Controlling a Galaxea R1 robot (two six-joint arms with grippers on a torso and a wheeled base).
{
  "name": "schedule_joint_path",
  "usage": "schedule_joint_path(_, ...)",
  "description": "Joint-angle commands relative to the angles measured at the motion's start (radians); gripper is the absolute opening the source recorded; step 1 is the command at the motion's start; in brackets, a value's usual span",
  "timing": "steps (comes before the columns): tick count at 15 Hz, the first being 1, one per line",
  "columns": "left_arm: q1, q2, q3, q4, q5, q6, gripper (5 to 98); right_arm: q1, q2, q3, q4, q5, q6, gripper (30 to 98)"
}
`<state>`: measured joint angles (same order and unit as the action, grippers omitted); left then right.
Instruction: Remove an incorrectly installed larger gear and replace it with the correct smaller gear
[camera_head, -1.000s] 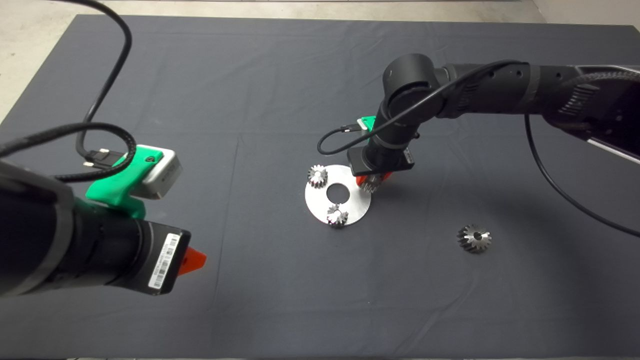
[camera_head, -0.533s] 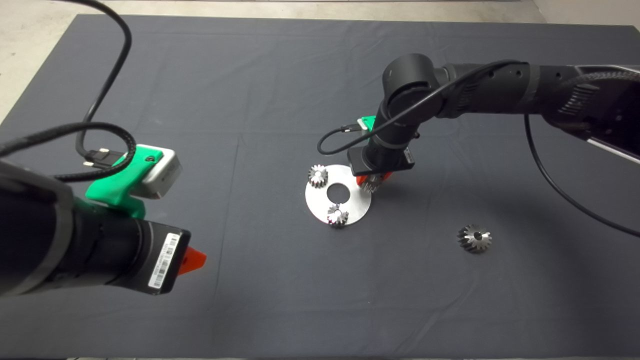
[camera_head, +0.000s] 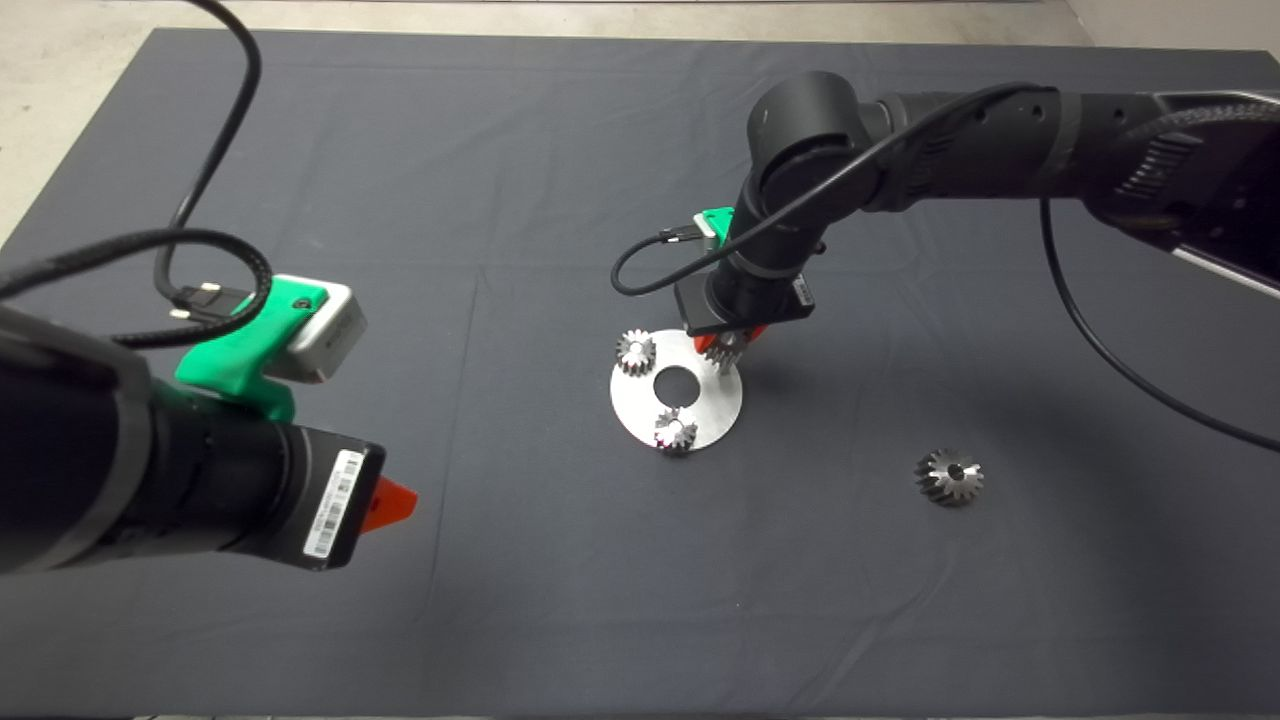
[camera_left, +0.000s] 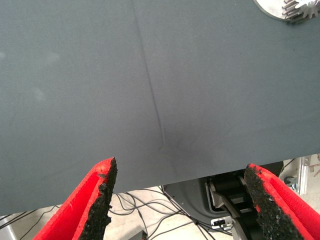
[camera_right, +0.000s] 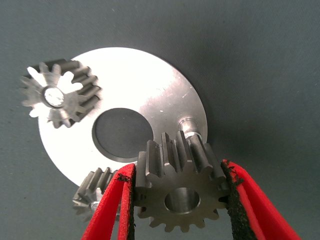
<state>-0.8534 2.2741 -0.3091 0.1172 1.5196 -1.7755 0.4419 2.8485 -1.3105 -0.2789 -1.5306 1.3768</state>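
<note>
Above the plate's (camera_right: 150, 80) bare pin (camera_right: 187, 123), my right gripper (camera_right: 177, 200) holds the small gear (camera_right: 180, 187), its fingers clamped on the teeth from both sides. The gear's bore sits just short of the pin, not yet over it, so I judge the main risk to be a miss: lowered off-centre, the gear lands on the pin's tip, tilts, or shoves the plate across the mat (camera_head: 500, 200). The grip on the teeth looks thin, and a jolt could twist the gear loose. Two other gears (camera_right: 57, 92) already sit on pins of the plate. The large gear (camera_head: 948, 477) lies on the mat well apart from the plate. My left gripper (camera_left: 182, 200) waits wide open, far from the plate.
</note>
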Motion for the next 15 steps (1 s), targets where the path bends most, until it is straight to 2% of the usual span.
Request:
schedule_joint_path(1, -0.010, 0.000, -0.013, 0.039, 0.008, -0.005, 64.3, 0.040, 0.038, -0.086, 0.004, -0.054, -0.048, 35.8)
schedule_joint_path(3, -0.010, 0.003, -0.021, 0.084, 0.008, -0.005, 64.3, 0.038, 0.048, -0.120, 0.004, -0.054, -0.088, 35.9)
schedule_joint_path(5, -0.010, 0.004, -0.044, 0.105, 0.007, -0.005, 64.3, 0.038, 0.070, -0.142, 0.006, -0.055, -0.090, 35.8)
schedule_joint_path(9, -0.010, 0.005, -0.050, 0.113, 0.002, -0.005, 64.3, 0.038, 0.082, -0.181, 0.013, -0.059, -0.088, 35.9)
schedule_joint_path(12, -0.010, 0.006, -0.045, 0.113, 0.002, -0.007, 64.3, 0.047, 0.076, -0.180, 0.124, -0.060, -0.090, 35.8)
schedule_joint_path(15, -0.010, 0.008, -0.037, 0.113, 0.002, -0.021, 64.3, 0.057, 0.070, -0.179, 0.157, -0.060, -0.088, 35.9)
